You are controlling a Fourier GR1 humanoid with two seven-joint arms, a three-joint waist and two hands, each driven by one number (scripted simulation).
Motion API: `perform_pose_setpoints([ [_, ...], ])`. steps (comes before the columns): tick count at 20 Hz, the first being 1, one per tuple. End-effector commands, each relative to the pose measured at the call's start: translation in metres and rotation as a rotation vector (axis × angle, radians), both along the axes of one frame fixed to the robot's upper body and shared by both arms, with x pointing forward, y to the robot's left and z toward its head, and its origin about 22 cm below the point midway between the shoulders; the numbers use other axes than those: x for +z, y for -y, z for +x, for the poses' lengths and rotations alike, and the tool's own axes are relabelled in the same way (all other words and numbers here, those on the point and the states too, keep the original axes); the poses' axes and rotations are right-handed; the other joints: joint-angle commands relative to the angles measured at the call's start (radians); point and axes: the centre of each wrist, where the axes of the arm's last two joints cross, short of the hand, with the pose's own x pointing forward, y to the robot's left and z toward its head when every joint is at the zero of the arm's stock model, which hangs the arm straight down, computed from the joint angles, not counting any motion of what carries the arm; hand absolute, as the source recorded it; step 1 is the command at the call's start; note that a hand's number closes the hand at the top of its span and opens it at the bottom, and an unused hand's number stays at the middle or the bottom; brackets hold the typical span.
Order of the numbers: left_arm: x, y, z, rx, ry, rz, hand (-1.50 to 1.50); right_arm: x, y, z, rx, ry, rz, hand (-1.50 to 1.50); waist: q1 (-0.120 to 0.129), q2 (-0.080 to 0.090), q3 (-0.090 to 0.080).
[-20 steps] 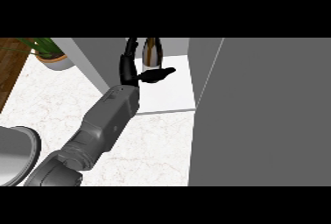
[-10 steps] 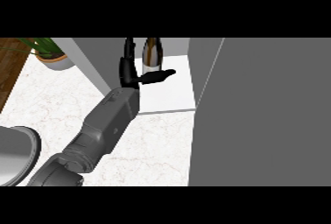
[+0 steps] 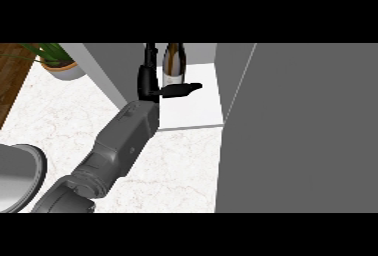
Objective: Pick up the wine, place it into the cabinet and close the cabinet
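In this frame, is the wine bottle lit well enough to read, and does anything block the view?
Head view: light is flat and even, no glare; the wine bottle stands upright on the white cabinet shelf, its top cut by the frame's upper edge. The left hand covers its lower part. The grey cabinet door fills the right side, hiding whatever lies behind it. The right hand is absent.

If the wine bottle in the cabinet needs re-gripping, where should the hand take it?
Probably around the body of the wine bottle, coming from its left, where the left hand already is. The bottle stands upright on the cabinet shelf, and the open cabinet door blocks the right.
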Motion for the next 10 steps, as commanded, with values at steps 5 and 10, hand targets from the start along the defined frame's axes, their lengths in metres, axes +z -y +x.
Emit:
perform_pose_setpoints([
  [5,-0.016,-0.007,-0.008,-0.019,-0.014,-0.011,-1.5,0.001,-0.002,-0.01,0.033,0.021,0.019,-1.5,0.004,-0.006,-0.002],
  [10,-0.022,-0.011,-0.012,-0.067,-0.022,-0.121,-1.5,0.006,0.0,-0.004,0.015,-0.01,0.027,-1.5,0.031,-0.012,-0.002],
])
